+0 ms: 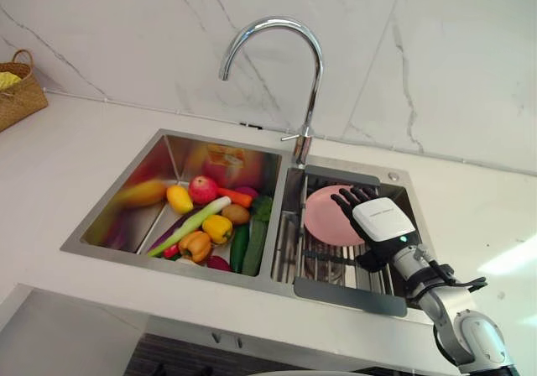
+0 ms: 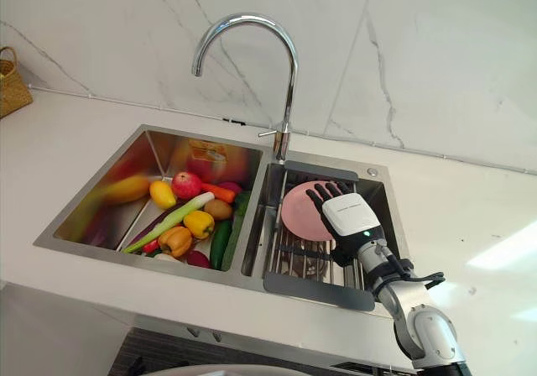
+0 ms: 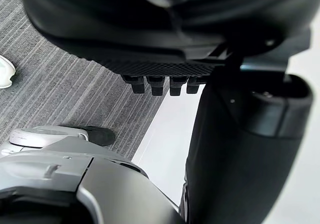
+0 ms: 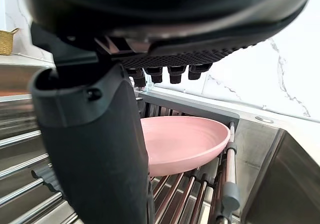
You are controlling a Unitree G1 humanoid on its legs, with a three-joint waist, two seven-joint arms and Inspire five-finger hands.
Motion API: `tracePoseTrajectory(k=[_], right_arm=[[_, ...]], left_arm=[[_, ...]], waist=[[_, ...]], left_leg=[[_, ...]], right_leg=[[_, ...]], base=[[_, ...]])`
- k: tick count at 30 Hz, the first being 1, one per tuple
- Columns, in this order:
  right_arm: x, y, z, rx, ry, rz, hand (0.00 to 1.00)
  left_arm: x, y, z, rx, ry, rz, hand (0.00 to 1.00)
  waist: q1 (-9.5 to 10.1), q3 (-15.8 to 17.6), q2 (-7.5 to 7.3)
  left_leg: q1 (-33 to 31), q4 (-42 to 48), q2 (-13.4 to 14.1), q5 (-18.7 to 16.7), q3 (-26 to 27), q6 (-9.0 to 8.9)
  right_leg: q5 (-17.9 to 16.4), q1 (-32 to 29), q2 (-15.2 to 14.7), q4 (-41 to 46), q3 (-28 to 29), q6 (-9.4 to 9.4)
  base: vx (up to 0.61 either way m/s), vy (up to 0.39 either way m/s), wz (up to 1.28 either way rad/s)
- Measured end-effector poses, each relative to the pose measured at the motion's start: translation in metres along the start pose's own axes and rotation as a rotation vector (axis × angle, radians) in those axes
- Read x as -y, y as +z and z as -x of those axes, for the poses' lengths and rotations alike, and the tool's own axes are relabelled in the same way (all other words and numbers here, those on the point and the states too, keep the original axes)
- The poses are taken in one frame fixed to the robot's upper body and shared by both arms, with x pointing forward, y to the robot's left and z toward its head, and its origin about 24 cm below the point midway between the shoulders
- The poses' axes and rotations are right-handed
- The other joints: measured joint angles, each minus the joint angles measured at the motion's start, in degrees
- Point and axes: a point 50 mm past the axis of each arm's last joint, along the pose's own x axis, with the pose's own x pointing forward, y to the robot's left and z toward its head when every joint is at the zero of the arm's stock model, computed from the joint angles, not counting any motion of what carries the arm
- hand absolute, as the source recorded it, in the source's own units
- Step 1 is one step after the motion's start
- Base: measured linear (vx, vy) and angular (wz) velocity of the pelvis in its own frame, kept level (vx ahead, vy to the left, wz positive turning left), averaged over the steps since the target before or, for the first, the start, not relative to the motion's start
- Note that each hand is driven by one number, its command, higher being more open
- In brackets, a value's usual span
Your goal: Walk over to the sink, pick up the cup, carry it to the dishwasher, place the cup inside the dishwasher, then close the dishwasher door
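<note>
My right hand (image 1: 382, 219) hovers open over the sink's right basin, fingers stretched out above a pink plate (image 1: 323, 216). The plate lies tilted on a metal drying rack (image 1: 336, 263) set in that basin. In the right wrist view the plate (image 4: 185, 141) sits just past my thumb (image 4: 95, 149), with the rack's bars (image 4: 20, 159) below it. A rounded clear shape (image 2: 304, 263) shows under the rack; I cannot tell whether it is the cup. My left hand (image 3: 165, 14) hangs open over grey striped floor (image 3: 60, 84).
The left basin holds several vegetables and fruits (image 1: 210, 225). A curved chrome faucet (image 1: 310, 82) rises behind the divider. A woven basket (image 1: 17, 91) stands on the white counter (image 1: 75, 158) at the far left. A marble wall backs the sink.
</note>
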Motion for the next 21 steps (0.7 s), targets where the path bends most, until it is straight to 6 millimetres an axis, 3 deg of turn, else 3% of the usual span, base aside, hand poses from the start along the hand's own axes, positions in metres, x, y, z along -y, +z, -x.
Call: tracePoseTrajectory(k=[10,11,17,21], right_arm=[[-0.006,0.0,-0.004,-0.013,0.034,-0.008,1.0],[-0.006,-0.001,-0.005,-0.014,0.033,-0.008,0.0],[-0.009,-0.002,-0.009,-0.033,0.023,0.002,0.0],[-0.017,-0.006,-0.015,-0.053,-0.043,0.097,0.0]], left_arm=[[0.002,0.004,-0.002,0.004,-0.018,-0.028,1.0],[0.002,0.004,-0.002,0.004,-0.018,-0.028,1.0],[0.002,0.004,-0.002,0.005,-0.02,-0.031,1.0],[0.002,0.004,-0.002,0.005,-0.02,-0.033,1.0]], waist=[[0.8,0.6,0.87],[0.81,0.6,0.9],[1.17,0.6,0.9],[1.22,0.7,1.0]], left_leg=[[-0.1,0.0,0.0,0.0,-0.3,-0.02],[-0.1,0.0,0.0,0.0,-0.3,-0.03],[-0.2,0.0,-0.1,0.1,-0.6,-0.02],[-0.3,0.0,-0.1,0.2,-0.7,-0.03]], right_leg=[[0.0,0.0,0.0,0.0,-0.3,0.01],[0.0,0.0,0.0,0.0,-0.3,0.01],[0.0,0.1,-0.1,0.0,-0.6,0.02],[0.0,0.1,-0.1,0.0,-0.7,0.02]], base=[[0.0,0.0,0.0],[0.0,0.0,0.0],[0.0,0.0,0.01],[0.0,0.0,0.0]])
